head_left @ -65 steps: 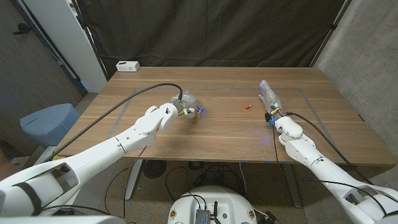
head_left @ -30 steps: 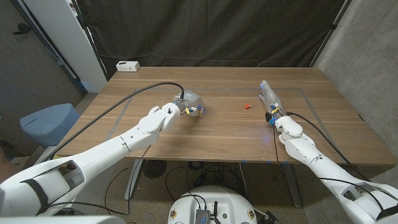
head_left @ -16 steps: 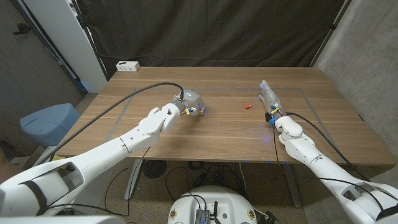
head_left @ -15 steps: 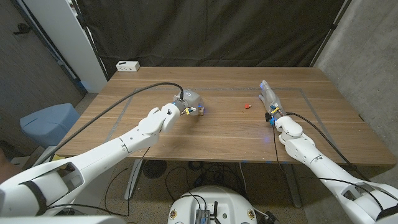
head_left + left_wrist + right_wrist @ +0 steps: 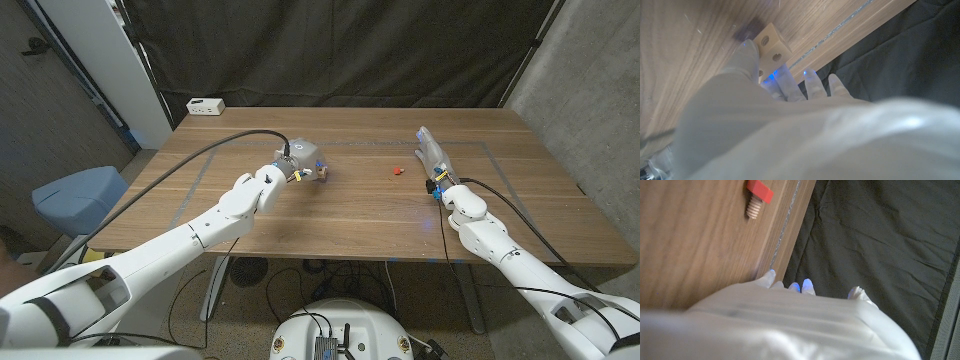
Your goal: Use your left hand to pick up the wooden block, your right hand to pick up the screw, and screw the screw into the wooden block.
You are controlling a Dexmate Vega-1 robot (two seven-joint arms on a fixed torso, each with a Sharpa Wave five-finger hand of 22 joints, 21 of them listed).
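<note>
Head view: left hand point(image 5: 297, 161) over left-centre of wooden table point(image 5: 340, 215), fingers around wooden block point(image 5: 322, 170); block at fingertips, just above table or on it, cannot tell. Red-headed screw point(image 5: 397, 170) lies on table right of centre, apart from right hand point(image 5: 433, 160). Right hand stretched forward, holds nothing.

Left wrist view: left hand fingers point(image 5: 748, 56) touch pale block point(image 5: 771, 44) with round holes; firm grip cannot be confirmed.

Right wrist view: screw point(image 5: 756, 198) lies on its side on table, red head, tan threaded shank. Right hand fingertips point(image 5: 806, 286) apart from it, extended.
</note>
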